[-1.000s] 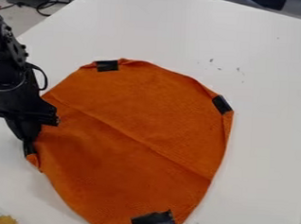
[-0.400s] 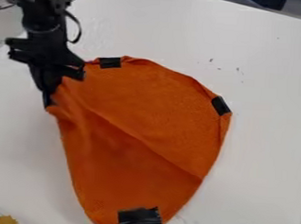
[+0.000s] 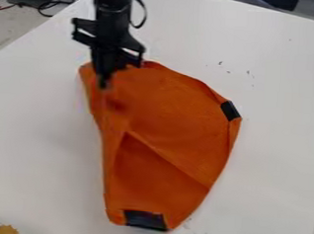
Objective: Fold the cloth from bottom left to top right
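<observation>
My gripper [image 3: 104, 81] hangs over the upper left part of the orange cloth [image 3: 180, 110], shut on the cloth's left edge. From there the cloth's left side runs almost straight down, and a diagonal crease crosses its middle. Black tape [image 3: 230, 110] marks the cloth's right corner, and another black tape piece [image 3: 145, 219] lies at its bottom end. The cloth's upper left area is partly hidden behind the gripper.
The white table [image 3: 270, 159] surrounds the cloth. A yellowish fuzzy object [image 3: 7, 230] sits at the bottom left corner. Dark cables [image 3: 48, 5] lie beyond the table's edge at the upper left.
My gripper has moved up and to the right from the cloth's left side, drawing the held edge with it. The cloth has narrowed, and its bottom tape has shifted slightly left and up.
</observation>
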You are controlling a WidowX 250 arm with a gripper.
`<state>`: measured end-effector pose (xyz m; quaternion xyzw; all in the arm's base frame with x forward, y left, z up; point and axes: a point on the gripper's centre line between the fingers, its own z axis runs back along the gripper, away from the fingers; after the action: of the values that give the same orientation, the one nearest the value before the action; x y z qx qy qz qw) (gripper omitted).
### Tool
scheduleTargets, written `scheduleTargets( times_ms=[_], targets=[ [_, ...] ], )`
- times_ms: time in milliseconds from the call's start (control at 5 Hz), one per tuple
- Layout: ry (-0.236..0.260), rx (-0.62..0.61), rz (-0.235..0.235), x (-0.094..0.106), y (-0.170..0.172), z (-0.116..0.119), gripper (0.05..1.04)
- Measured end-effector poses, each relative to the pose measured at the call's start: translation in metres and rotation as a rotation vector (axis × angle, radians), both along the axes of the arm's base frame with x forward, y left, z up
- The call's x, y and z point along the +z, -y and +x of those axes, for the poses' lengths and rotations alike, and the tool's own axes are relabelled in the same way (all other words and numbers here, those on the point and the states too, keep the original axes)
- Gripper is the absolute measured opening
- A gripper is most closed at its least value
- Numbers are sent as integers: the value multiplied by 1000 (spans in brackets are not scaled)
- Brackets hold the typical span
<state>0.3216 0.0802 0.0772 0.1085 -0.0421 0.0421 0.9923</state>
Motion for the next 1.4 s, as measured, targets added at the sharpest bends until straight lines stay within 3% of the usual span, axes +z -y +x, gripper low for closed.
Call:
scheduleTargets(
  times_ms=[200,400,600,800,1200,1400],
  targets=[
    [-30,-63,-13,-4,23,28,86],
    [-73,-107,-47,-12,40,41,86],
    [-78,-116,-59,-15,48,44,107],
    [-64,-111,-65,-18,54,45,282],
    [-57,-101,-87,-21,62,44,871],
    [-10,-106,-121,-14,70,55,1012]
  ],
)
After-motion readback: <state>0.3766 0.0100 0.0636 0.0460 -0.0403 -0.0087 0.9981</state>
